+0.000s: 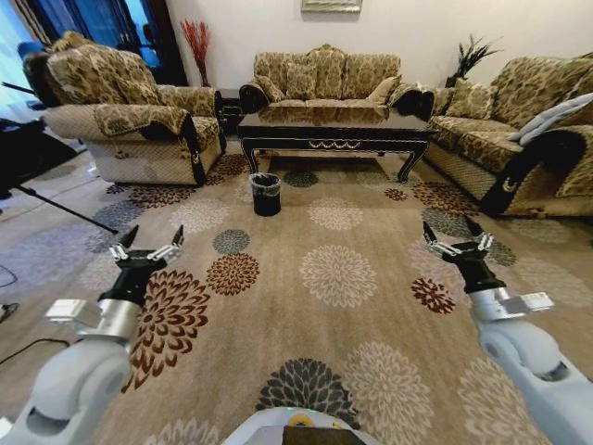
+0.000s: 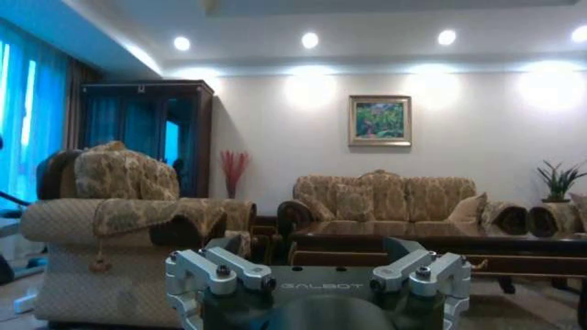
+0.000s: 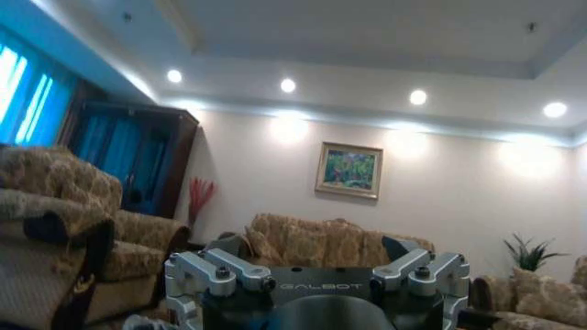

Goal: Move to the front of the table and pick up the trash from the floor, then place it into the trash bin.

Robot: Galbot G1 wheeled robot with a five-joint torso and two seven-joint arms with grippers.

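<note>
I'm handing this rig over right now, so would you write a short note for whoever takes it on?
Left gripper: open, empty, raised over the carpet at the robot's left front.
Right gripper: open, empty, raised at the right front.
Table: far ahead, between the sofas.
Trash bin: standing on the floor before the table's left end.
Trash: none that I can make out from here.
Done: nothing picked up.
Left: drive up to the table, find the trash, pick it up, bin it.
</note>
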